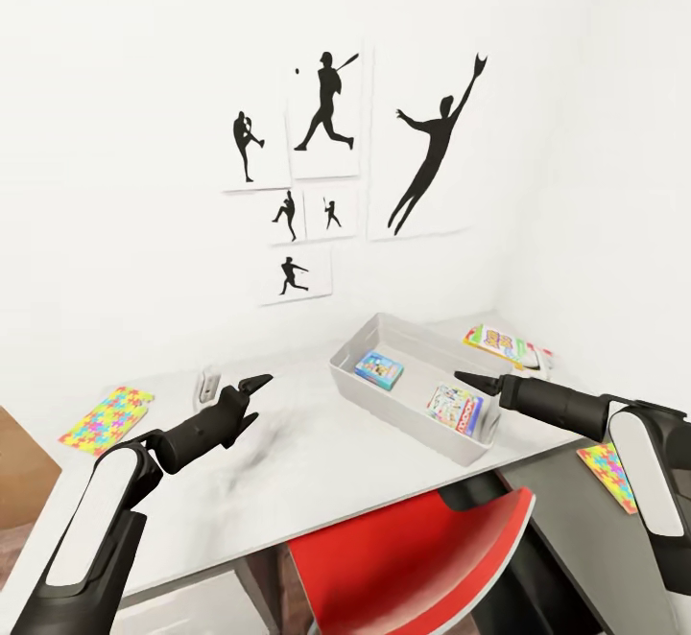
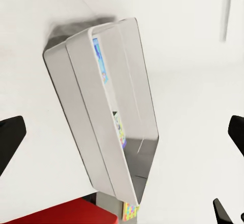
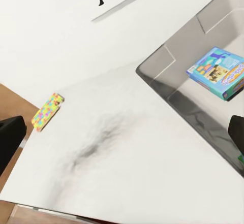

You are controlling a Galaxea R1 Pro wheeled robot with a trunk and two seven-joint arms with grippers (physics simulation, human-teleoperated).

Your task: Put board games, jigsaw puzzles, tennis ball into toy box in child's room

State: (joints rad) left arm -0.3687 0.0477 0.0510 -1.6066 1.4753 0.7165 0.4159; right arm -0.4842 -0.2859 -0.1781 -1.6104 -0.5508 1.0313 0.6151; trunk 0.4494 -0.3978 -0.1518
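Head view: progress stands partway. The light grey plastic toy box with flared sides (image 1: 422, 381) sits on the long light-grey desk top (image 1: 317, 482), between the two claws. Inside it lie two flat printed game boxes, a mostly blue one (image 1: 379, 368) and a red-and-green one (image 1: 455, 409), so two board games look done.
Left claw: the black left gripper (image 1: 251, 393) hovers over bare desk, released and empty. A thin multicoloured jigsaw square (image 1: 107, 418) lies well apart on its outer side, not yet packed.
Right claw: the black right gripper (image 1: 474, 384) hangs at the bin's near end, above the red-and-green box; whether it is released or clenched I cannot tell. Beyond it, past the bin, a white-and-green game box (image 1: 506, 345) lies outside. A second jigsaw square (image 1: 610, 475) lies on the lower desk top, below and behind this claw.
Left wrist view: the bin (image 2: 109, 127) lies straight ahead of the spread, empty fingers.
Right wrist view: blue game box (image 3: 218, 72) in the bin ahead; jigsaw square (image 3: 47, 112) far across the desk.
Left to do: by my judgement one board game, both puzzles and the tennis ball, whose place I cannot tell.
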